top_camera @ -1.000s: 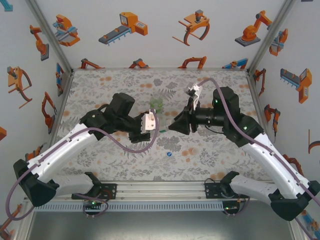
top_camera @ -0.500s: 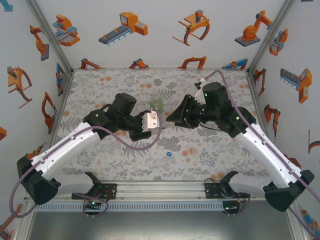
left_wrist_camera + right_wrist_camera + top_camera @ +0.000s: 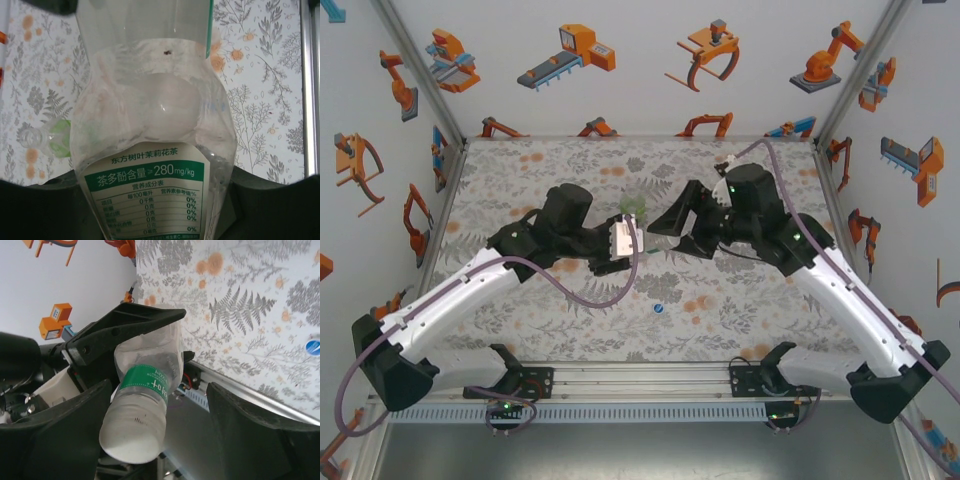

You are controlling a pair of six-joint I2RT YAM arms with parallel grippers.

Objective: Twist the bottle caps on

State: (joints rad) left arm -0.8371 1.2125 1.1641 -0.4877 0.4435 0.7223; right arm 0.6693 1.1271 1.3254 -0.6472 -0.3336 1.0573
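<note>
My left gripper [image 3: 625, 243] is shut on the taller clear bottle [image 3: 150, 125], whose green label [image 3: 145, 200] sits between the jaws. It holds the bottle above the table's middle. In the right wrist view the bottle's green band [image 3: 145, 382] and whitish rounded end [image 3: 132, 437] stick out between the spread fingers of my right gripper [image 3: 157, 440], close to the left finger [image 3: 55, 430]. My right gripper [image 3: 672, 232] is open. I cannot tell whether a cap sits on that end. A green-tinted bottle [image 3: 635, 208] lies just behind the grippers. A blue cap [image 3: 660, 309] rests on the mat nearer the bases.
The green-tinted bottle [image 3: 55, 140] lies on its side left of the held bottle, its open neck pointing left. The blue cap [image 3: 315, 346] sits at the right edge of the right wrist view. Metal frame posts and printed walls enclose the floral mat [image 3: 540, 180].
My right gripper has opened and its fingers now stand apart around the bottle's end. Its wrist turned and drew back slightly. My left gripper kept its hold and shifted a little right.
</note>
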